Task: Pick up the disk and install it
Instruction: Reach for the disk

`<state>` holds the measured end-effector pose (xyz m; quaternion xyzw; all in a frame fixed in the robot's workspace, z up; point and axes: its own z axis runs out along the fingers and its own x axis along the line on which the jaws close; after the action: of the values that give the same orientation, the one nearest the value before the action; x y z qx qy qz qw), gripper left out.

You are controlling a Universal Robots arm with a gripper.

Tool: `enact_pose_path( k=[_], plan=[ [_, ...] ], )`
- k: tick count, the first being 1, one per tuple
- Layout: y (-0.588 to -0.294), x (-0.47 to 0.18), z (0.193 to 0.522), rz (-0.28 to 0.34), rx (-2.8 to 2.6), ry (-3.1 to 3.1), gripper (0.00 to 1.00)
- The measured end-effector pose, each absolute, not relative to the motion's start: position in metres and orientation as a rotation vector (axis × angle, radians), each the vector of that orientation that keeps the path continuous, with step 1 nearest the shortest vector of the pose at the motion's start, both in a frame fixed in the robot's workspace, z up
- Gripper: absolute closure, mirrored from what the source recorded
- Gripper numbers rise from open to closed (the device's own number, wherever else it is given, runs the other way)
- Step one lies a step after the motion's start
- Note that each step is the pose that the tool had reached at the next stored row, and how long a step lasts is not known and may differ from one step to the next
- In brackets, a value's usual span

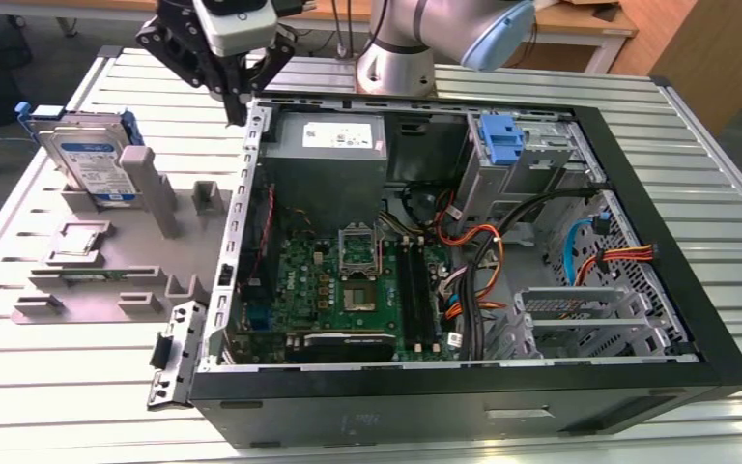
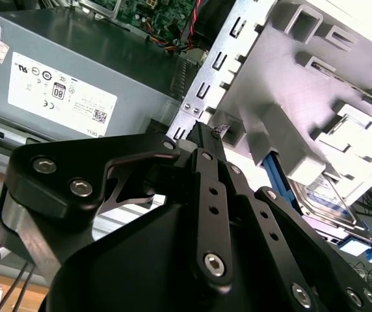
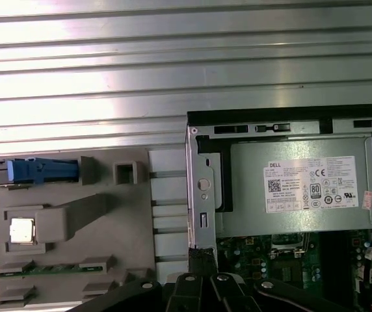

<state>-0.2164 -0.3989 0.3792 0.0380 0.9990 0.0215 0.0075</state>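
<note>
**Disk not yet picked up; closed, empty claw over the case edge**

The task looks to be at its very start. The disk stands on its edge in a slot of the grey holder, which lies on the slatted metal table just beside the open computer case, at the exterior view's left. Nothing touches it, so both picking it up and installing it are left to do.

The gripper hangs above the case's rim at the corner nearest the grey power supply, near the holder but apart from the disk. Its fingers appear pressed together and grip nothing.

The disk is a flat silver rectangle with a white-and-blue label facing outward, leaning slightly in its slot. A blue plastic bracket frames it. In the first wrist view the disk is seen edge-on, mostly as that blue strip. In the second wrist view, part of the disk shows behind the holder's grey posts.
</note>
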Motion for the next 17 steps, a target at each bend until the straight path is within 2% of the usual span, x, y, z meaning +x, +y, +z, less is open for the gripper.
enact_pose_path(
  k=[17],
  plan=[
    [-0.3989,-0.2218,0.3780,0.067,0.119,3.125,0.90]
  ],
)
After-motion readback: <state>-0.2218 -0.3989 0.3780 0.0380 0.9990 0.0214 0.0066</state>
